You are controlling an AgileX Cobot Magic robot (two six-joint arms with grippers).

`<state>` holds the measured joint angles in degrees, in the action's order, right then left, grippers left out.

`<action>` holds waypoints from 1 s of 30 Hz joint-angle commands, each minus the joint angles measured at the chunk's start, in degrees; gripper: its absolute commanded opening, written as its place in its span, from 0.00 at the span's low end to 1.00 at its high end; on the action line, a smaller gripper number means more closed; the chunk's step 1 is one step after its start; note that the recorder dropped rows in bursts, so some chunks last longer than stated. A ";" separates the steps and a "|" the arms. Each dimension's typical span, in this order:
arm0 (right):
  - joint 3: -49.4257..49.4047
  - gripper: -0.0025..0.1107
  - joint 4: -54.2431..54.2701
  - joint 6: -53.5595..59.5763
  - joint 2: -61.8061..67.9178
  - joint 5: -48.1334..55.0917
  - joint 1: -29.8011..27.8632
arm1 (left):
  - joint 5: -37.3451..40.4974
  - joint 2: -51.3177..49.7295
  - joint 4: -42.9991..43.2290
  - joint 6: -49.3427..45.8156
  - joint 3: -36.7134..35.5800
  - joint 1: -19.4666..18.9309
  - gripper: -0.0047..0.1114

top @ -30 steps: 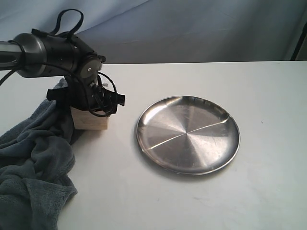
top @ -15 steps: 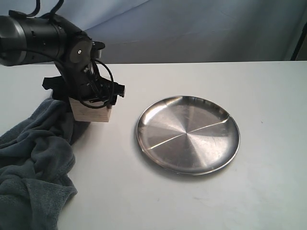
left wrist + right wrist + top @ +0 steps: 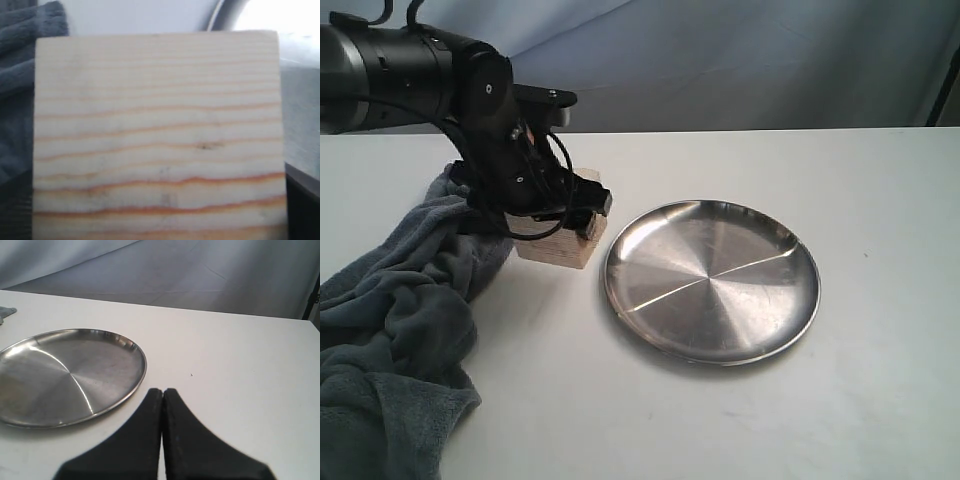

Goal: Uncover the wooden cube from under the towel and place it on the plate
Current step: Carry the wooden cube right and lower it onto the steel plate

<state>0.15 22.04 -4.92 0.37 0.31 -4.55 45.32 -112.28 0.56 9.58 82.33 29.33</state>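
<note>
Although the towel [image 3: 390, 340] is heaped nearest the camera, well off to the plate's [image 3: 720, 300] left-arm side, the wooden cube [image 3: 558, 247] is no longer hidden by it; the uncovering is judged done. Further back, the cube is clamped in the left gripper [image 3: 552, 215], whose jaws are closed on its sides; in the left wrist view its grained face [image 3: 157, 135] fills nearly the whole picture, with a sliver of plate rim seen beyond it. One second ago the cube was set against the towel's edge, well apart from the plate; half a second ago it was carried a little closer; now it is held slightly tilted just beside the plate's far-left rim, with a shadow beneath it, so it is judged to be off the table [image 3: 720, 430]. Only the last short carry over the rim and the release are taken to remain; a tilted release could let a corner catch the raised rim. On the plate's right side, the right gripper [image 3: 162, 396] is parked with its jaws pressed together on nothing; behind all, a grey backdrop [image 3: 770, 60] is hung.
</note>
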 commanded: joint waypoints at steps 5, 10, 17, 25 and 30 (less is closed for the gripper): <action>-0.15 0.05 0.28 -0.23 -0.37 0.68 0.00 | -7.17 1.05 -1.73 -2.38 0.29 8.91 0.04; -0.15 0.05 0.28 -0.23 -0.37 0.68 0.00 | -9.34 0.94 -1.73 -1.91 0.29 14.03 0.04; -0.15 0.05 0.28 -0.23 -0.37 0.68 0.00 | -8.72 -1.85 -1.73 -1.91 4.05 17.61 0.04; -0.15 0.05 0.28 -0.23 -0.37 0.68 0.00 | 0.31 -10.74 -1.26 -1.78 18.07 18.07 0.04; -0.15 0.05 0.28 -0.23 -0.37 0.68 0.00 | 1.29 -15.92 0.06 -0.49 23.84 18.07 0.04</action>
<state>0.15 22.04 -4.92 0.37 0.31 -4.55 46.89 -126.32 -0.75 7.94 102.94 47.11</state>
